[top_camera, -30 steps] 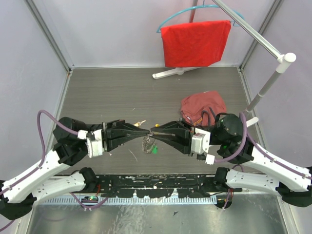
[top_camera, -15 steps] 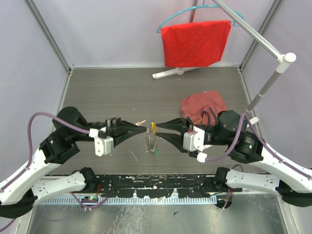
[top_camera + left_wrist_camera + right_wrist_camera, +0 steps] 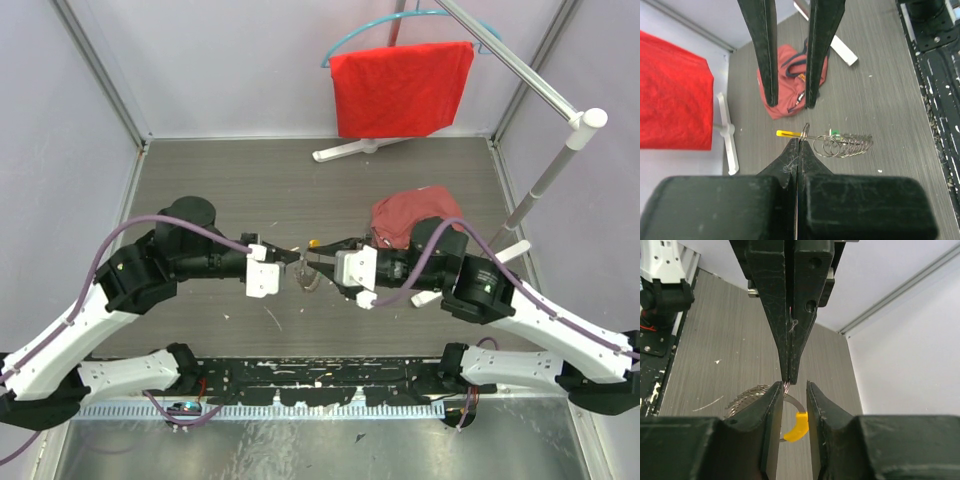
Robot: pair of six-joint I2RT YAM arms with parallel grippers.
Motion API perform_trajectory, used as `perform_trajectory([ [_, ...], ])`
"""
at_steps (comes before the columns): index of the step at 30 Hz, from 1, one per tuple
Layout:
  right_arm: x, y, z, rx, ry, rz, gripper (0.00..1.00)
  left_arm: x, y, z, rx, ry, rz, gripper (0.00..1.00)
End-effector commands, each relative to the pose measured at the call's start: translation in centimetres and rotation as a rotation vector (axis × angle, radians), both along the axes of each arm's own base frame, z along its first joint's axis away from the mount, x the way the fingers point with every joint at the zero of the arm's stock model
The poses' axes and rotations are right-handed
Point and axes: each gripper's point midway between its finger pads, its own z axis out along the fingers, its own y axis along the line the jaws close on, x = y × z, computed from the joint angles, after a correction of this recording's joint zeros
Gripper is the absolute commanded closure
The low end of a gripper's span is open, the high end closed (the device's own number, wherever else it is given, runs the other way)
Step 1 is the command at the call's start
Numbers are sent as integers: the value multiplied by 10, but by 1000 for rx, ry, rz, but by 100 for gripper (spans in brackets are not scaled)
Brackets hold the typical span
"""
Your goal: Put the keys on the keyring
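Note:
The keyring (image 3: 842,146) is a grey wire loop with a coil of small rings and a yellow curved section (image 3: 787,133). My left gripper (image 3: 799,142) is shut on its wire beside the yellow section. My right gripper (image 3: 792,390) is open, and its fingertips are just short of the loop. In the top view the two grippers, left (image 3: 295,260) and right (image 3: 322,262), meet tip to tip over the keyring (image 3: 306,280). A green key head (image 3: 835,132) shows behind the rings. I cannot make out the gold-orange key.
A dark red garment (image 3: 415,215) lies behind the right arm. A red cloth on a teal hanger (image 3: 400,85) hangs from a white rack (image 3: 560,150) at the back right. Grey walls enclose the table's sides.
Both arms have reached further in and the fingertips have closed up to each other. The keyring with its yellow section has moved away from the near edge with them.

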Motion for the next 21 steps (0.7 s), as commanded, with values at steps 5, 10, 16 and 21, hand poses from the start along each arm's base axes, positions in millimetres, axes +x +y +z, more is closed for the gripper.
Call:
perform_trajectory([
  [5, 22, 7, 4, 8, 27, -108, 69, 15, 9, 3, 50, -22, 90, 100],
  [10, 31, 10, -4, -4, 51, -153, 69, 16, 9, 3, 45, -21, 97, 100],
  [16, 31, 15, -8, 1, 80, -142, 67, 17, 8, 4, 37, -21, 104, 100],
  [21, 31, 19, -13, -6, 99, -138, 66, 19, 8, 7, 18, -22, 117, 100],
])
